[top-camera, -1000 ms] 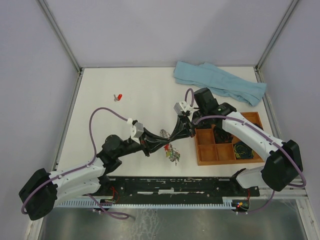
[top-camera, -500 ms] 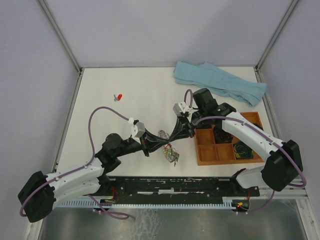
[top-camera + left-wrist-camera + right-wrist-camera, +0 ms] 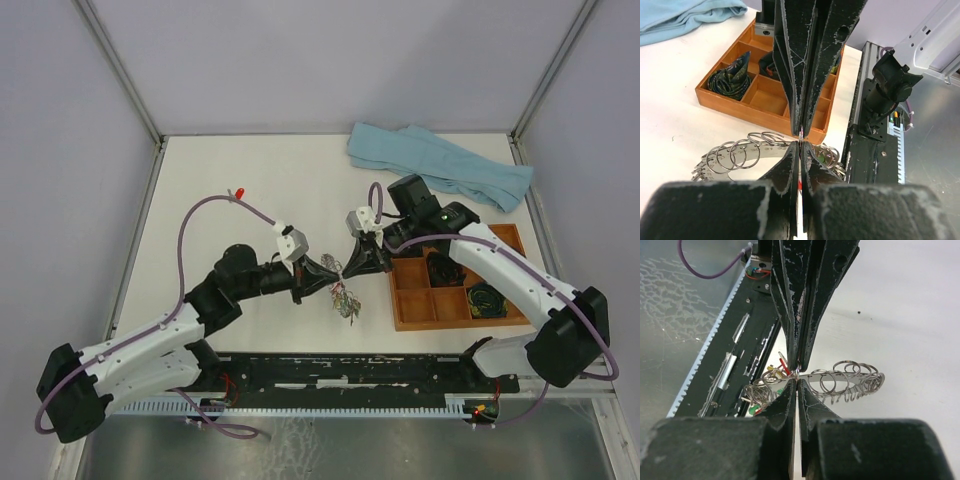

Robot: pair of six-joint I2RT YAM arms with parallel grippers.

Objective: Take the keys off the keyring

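Silvery metal is catching the light at the centre of the overhead view, where the keyring point(image 3: 345, 298) is hanging just below two black grippers that are meeting tip to tip above the white table point(image 3: 250, 170). The left gripper point(image 3: 335, 272) is reaching in from the left with its jaws pressed fully together. The right gripper point(image 3: 350, 268) is reaching in from the right with only a hairline slit between its jaws. Both seem to be pinching the same small loop on the ring's edge, though the exact thing between the tips is too thin to make out.

The step in hand looks like working a key off the ring: one gripper is bracing while the other is getting ready to pull. The next move is calling for a steady hold on one side and a small, careful tug or twist on the other, so that the ring is not dropping.

In the right wrist view the ring is showing as a flat grey band fringed with many small wire loops. The keys point(image 3: 782, 365), tiny with red and green heads, are clustering at its left end. One red key point(image 3: 238, 194) is lying alone at the upper left of the table. An orange tray point(image 3: 400, 320) is sitting just right of the ring.
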